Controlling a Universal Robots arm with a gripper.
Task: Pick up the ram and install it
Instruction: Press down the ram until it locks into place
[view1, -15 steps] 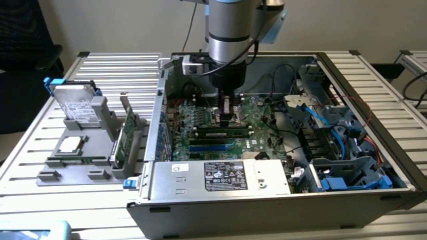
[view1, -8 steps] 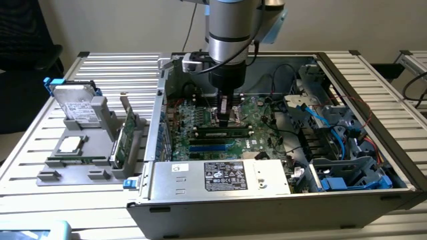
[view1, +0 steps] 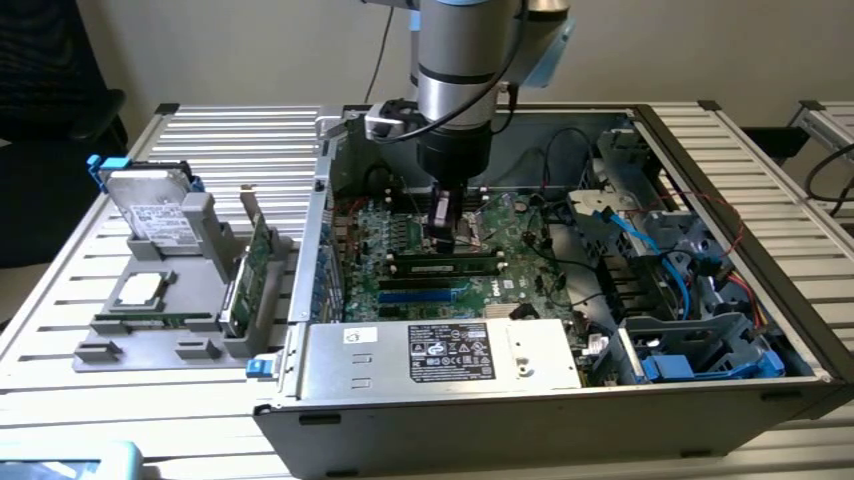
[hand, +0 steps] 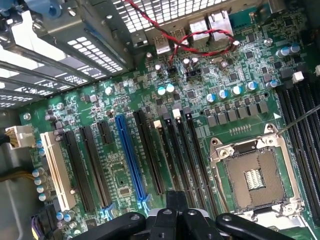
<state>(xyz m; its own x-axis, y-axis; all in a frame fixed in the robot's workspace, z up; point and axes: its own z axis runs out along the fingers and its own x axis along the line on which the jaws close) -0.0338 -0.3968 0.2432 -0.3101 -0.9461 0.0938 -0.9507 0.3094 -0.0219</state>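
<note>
A slatted aluminium worktop (view1: 227, 125) of ribbed silver profiles carries an open grey steel computer case (view1: 534, 400), lying on its side before a plain pale wall. At about nine o'clock from the case sits a grey plastic fixture (view1: 160, 335) holding a silver hard drive (view1: 150, 205), a square silver processor (view1: 139, 290) and an upright green expansion card (view1: 254, 275).

Inside the case lies the glossy green motherboard (hand: 120, 175), studded with round capacitors, long black slots, one blue slot (hand: 131, 160) and a white one (hand: 54, 167). A square metal-framed processor socket (hand: 254, 177) stands bare. Twisted red and black wires (hand: 195, 37) cross near a perforated steel panel (hand: 165, 12).

The ram (view1: 443, 268), a thin green stick, stands upright in a slot at the board's middle. The silver arm (view1: 461, 50) reaches down from twelve o'clock; its black gripper (view1: 449, 232) hangs just above the board, at about twelve o'clock from the ram, jaws drawn together with nothing between them.
</note>
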